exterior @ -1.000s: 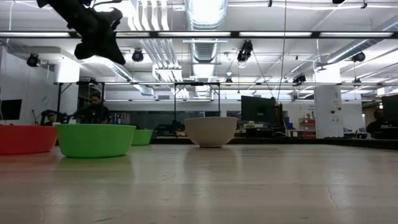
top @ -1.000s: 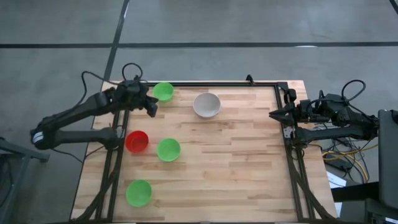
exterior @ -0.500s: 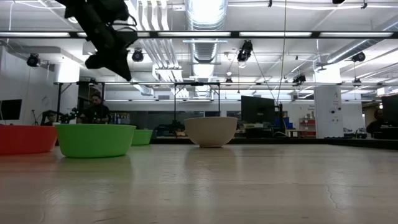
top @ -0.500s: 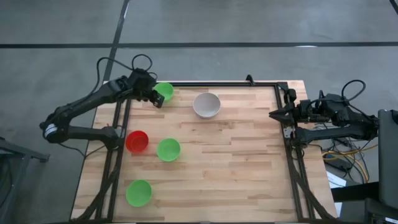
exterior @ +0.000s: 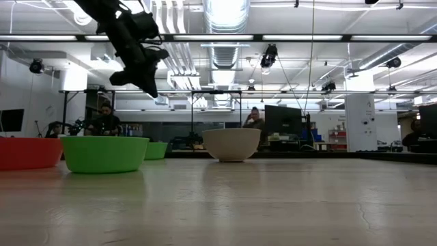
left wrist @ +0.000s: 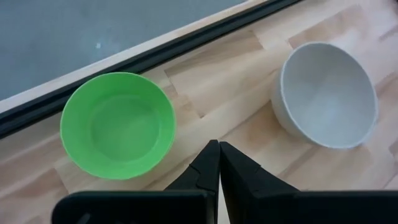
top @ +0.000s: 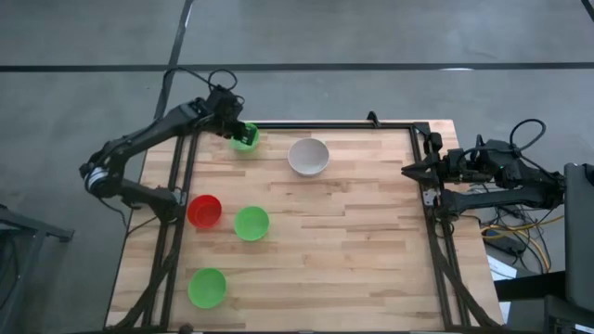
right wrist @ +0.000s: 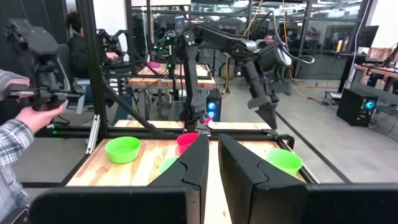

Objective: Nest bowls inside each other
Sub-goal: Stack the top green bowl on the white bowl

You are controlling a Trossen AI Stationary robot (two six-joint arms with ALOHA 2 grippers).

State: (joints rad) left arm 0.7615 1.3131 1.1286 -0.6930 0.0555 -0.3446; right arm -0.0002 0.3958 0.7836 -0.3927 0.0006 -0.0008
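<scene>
Five bowls sit apart on the table [top: 353, 232], none nested yet. The left hand [top: 236, 130] hangs above the far green bowl [top: 245, 139] near the table's far-left corner, its fingers pressed together and holding nothing. The white-grey bowl [top: 308, 156] stands just beside that one along the far edge; the red bowl [top: 204, 211] and a second green bowl [top: 251, 223] sit close together near the left edge, and the third green bowl [top: 207, 287] lies nearer the front-left corner.

With the fingers closed, a descent from here would likely press on the rim rather than straddle it, tipping the light bowl or pushing it toward the black frame rail [left wrist: 155, 53] just behind it. Opening late carries the same risk. The bowl's thin, smooth wall may also slip from a pinch.

The right hand [top: 408, 170] waits at the table's right edge, fingers close together and empty.

Pale wooden planks make up the top, edged by a dark metal frame. Beyond is a large workshop with ceiling ducts, monitors and other benches; people [exterior: 104, 117] sit in the background.
</scene>
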